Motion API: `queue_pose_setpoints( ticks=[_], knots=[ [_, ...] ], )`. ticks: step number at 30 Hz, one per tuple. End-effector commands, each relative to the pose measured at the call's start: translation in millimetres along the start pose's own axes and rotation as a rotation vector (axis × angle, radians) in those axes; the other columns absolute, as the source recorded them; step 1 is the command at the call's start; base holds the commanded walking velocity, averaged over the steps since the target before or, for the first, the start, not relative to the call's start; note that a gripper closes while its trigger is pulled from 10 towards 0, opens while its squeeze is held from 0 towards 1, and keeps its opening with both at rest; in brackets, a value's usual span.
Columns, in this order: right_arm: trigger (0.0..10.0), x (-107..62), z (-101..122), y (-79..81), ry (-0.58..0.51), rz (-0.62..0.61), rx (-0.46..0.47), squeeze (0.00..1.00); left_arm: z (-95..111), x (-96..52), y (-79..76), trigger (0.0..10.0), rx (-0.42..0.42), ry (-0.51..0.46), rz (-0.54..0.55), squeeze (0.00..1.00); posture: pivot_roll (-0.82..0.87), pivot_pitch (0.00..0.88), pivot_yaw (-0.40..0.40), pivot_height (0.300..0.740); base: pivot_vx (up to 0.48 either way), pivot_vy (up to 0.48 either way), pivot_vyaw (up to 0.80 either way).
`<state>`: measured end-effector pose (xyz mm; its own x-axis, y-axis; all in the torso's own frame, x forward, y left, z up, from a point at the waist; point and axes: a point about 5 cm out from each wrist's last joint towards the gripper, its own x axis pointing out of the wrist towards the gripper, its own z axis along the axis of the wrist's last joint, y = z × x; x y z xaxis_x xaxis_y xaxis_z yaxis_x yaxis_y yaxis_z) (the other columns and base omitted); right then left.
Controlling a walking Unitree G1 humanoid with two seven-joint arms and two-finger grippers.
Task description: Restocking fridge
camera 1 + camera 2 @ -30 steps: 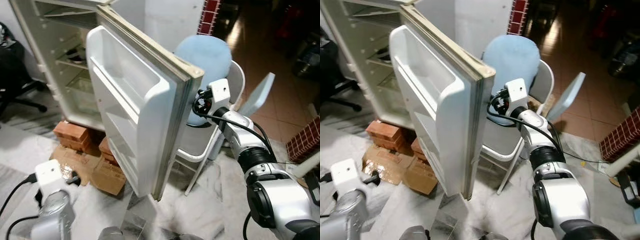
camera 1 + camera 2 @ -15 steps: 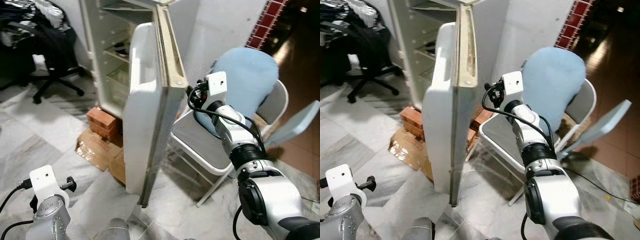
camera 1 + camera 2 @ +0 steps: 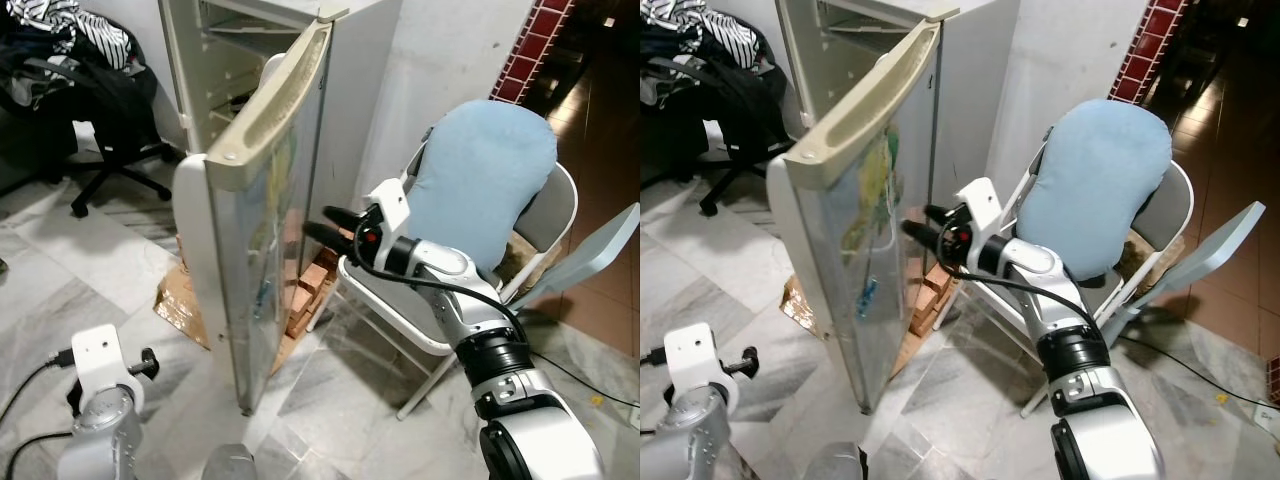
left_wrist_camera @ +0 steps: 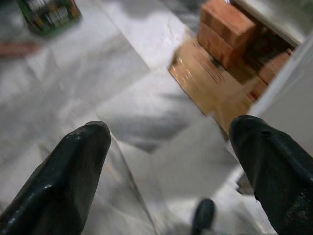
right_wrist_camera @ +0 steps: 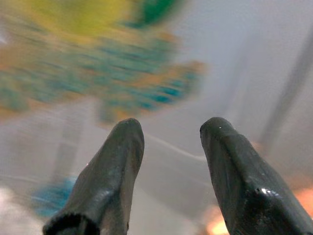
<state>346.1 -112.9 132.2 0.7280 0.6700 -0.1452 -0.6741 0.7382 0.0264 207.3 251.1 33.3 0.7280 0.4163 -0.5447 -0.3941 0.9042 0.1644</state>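
The tall white fridge [image 3: 345,90] stood against the wall with its white door [image 3: 255,230] swung partly out — the outer face, covered in blurred yellow and green stickers [image 3: 868,205], turned toward the right arm. The right gripper [image 3: 322,224] reached across at mid-height of that face, its two black fingers [image 5: 110,171] parted with nothing between them, tips close to the door, though contact could not be made out. The fridge rested on red bricks [image 3: 305,295] and flattened brown cardboard [image 3: 178,295] on the grey marble floor [image 3: 60,290].

Just beside the fridge stood a grey folding chair [image 3: 545,225] with a pale blue cushion [image 3: 480,180] leaning on its back. A black office chair [image 3: 95,110] heaped with clothes sat on the other side.

The left gripper [image 4: 181,161] hung low over the floor, fingers spread wide and empty — bricks and cardboard lay beyond them.
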Motion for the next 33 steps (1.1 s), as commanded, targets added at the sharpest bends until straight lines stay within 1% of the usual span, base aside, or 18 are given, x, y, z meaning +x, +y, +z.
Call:
queue_pose_setpoints(
  ticks=[1,5,7,10,12,15,16,17,19,20,21,22,24,26,27,29,31,33],
  knots=[
    [10.0,-6.0,-6,-17.5,0.058,-0.142,-0.062,0.0,16,2.6,-13.3,10.0,0.058,-0.088,-0.066,0.0,0.14,0.0,-0.08,0.74,0.0,0.0,0.0],
    [10.0,-15.7,-12,-35.6,0.062,-0.313,-0.047,0.0,33,8.5,-31.8,10.0,0.135,-0.167,-0.187,0.0,0.13,0.0,-0.091,0.74,0.0,0.0,0.0],
    [10.0,-20.6,-11,-38.7,0.029,-0.372,-0.032,0.0,46,18.3,-48.7,10.0,0.193,-0.197,-0.295,0.0,0.12,0.0,-0.093,0.74,0.0,0.0,0.0],
    [10.0,-20.4,-10,-32.6,0.005,-0.35,-0.01,0.0,59,30.5,-60.5,10.0,0.272,-0.214,-0.349,0.0,0.1,0.0,-0.088,0.74,0.0,0.0,0.0],
    [10.0,-19.0,-12,-28.6,0.006,-0.33,-0.02,0.0,71,37.7,-60.5,10.0,0.302,-0.249,-0.333,0.0,0.09,0.0,-0.082,0.74,0.0,0.0,0.0],
    [10.0,-19.3,-13,-26.6,0.003,-0.32,-0.024,0.0,87,46.2,-46.0,10.0,0.264,-0.284,-0.218,0.0,0.08,0.0,-0.078,0.74,0.0,0.0,0.0],
    [10.0,-20.6,-14,-26.5,0.002,-0.323,-0.027,0.0,97,51.1,-32.9,10.0,0.234,-0.306,-0.139,0.0,0.08,0.0,-0.075,0.74,0.0,0.0,0.0],
    [10.0,-20.6,-14,-26.5,0.002,-0.323,-0.027,0.0,97,51.1,-32.9,10.0,0.234,-0.306,-0.139,0.0,0.08,0.0,-0.075,0.74,0.0,0.0,0.0],
    [10.0,-25.8,-21,-28.1,0.019,-0.339,-0.018,0.0,121,55.2,20.1,10.0,0.108,-0.389,0.158,0.0,0.08,0.0,-0.076,0.74,0.0,0.0,0.0],
    [10.0,-25.8,-21,-28.1,0.019,-0.339,-0.018,0.0,121,55.2,20.1,10.0,0.108,-0.389,0.158,0.0,0.08,0.0,-0.076,0.74,0.0,0.0,0.0],
    [10.0,-26.8,-22,-28.2,0.026,-0.343,-0.019,0.0,124,53.9,29.0,10.0,0.086,-0.402,0.202,0.0,0.08,0.0,-0.077,0.74,0.0,0.0,0.0],
    [10.0,-28.3,-26,-26.7,0.035,-0.338,-0.016,0.0,125,50.8,49.8,10.0,0.061,-0.424,0.305,0.0,0.09,0.0,-0.077,0.74,0.0,0.0,0.0],
    [10.0,-29.0,-28,-25.4,0.041,-0.332,-0.017,0.0,122,48.7,62.1,10.0,0.062,-0.438,0.377,0.0,0.09,0.0,-0.079,0.74,0.0,0.0,0.0],
    [10.0,-30.1,-31,-24.5,0.048,-0.326,-0.017,0.0,114,43.0,77.0,10.0,0.058,-0.449,0.463,0.0,0.1,0.0,-0.084,0.74,0.0,0.0,0.0],
    [10.0,-30.6,-35,-24.4,0.061,-0.323,-0.019,0.0,103,33.9,87.8,10.0,0.07,-0.456,0.549,0.0,0.11,0.0,-0.088,0.74,0.0,0.0,0.0],
    [10.0,-30.7,-37,-24.4,0.068,-0.321,-0.019,0.0,92,25.7,89.8,10.0,0.068,-0.46,0.582,0.0,0.12,0.0,-0.093,0.74,0.0,0.0,0.0],
    [10.0,-30.4,-39,-24.8,0.075,-0.319,-0.022,0.0,85,17.0,81.5,10.0,0.091,-0.481,0.565,0.0,0.12,0.0,-0.097,0.74,0.0,0.0,0.0],
    [10.0,-29.7,-40,-25.0,0.087,-0.311,-0.044,0.0,79,7.7,47.5,10.0,0.117,-0.54,0.383,0.0,0.13,0.0,-0.103,0.74,0.0,0.0,0.0]
  ],
)
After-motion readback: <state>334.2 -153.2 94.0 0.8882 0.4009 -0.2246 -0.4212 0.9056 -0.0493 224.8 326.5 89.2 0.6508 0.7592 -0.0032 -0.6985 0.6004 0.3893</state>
